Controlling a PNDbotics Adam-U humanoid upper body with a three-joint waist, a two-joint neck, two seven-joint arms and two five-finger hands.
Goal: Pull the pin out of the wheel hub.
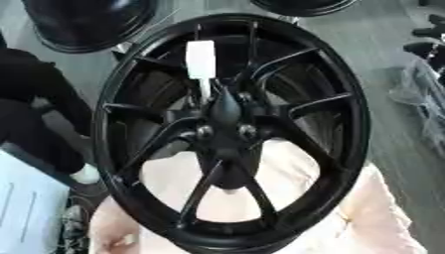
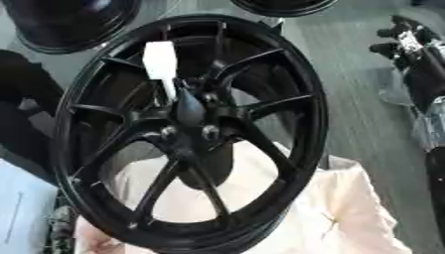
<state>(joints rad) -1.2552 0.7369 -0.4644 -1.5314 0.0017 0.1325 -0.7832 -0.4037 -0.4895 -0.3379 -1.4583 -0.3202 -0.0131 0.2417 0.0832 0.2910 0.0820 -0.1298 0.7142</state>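
One white-tagged pin (image 1: 201, 67) is sticking up from the wheel hub (image 1: 225, 124); I'm seeing only the right robot hand (image 2: 415, 54), far off, finger state unclear.

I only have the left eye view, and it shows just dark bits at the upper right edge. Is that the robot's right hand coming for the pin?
Observer: Probably. The right eye view shows more of it: a black limb with silvery parts along that edge, with what looks like the right hand at its top.
Operator: Is it touching the wheel?
Observer: No. In the right eye view, grey floor shows between it and the rim of the wheel.
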